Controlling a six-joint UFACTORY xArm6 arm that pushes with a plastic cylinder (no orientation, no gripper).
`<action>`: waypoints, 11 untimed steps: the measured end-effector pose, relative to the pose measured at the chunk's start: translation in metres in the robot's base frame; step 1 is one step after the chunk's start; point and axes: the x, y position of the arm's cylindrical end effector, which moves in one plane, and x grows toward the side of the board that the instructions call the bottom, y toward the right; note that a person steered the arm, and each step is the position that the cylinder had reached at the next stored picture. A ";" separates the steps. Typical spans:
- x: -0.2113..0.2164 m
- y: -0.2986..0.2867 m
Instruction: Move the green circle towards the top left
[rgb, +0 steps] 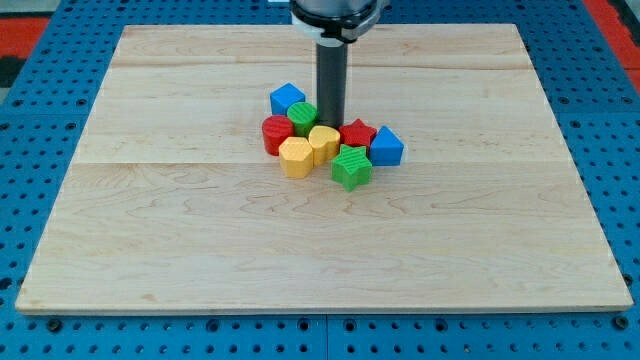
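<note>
The green circle (302, 116) sits in a tight cluster of blocks near the middle of the wooden board (150, 230). My tip (331, 125) stands just to the view's right of the green circle, touching or nearly touching it, and behind the yellow heart (324, 143). A blue block (286, 98) lies at the green circle's upper left. A red round block (276, 133) lies at its lower left. The rod hides no part of the red star (358, 133).
A yellow hexagon (296, 157) sits at the cluster's front left, a green star (351, 167) at the front right, and a blue block (386, 146) at the far right. A blue pegboard (50, 60) surrounds the board.
</note>
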 end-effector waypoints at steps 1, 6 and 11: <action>0.000 -0.028; -0.018 -0.165; -0.078 -0.189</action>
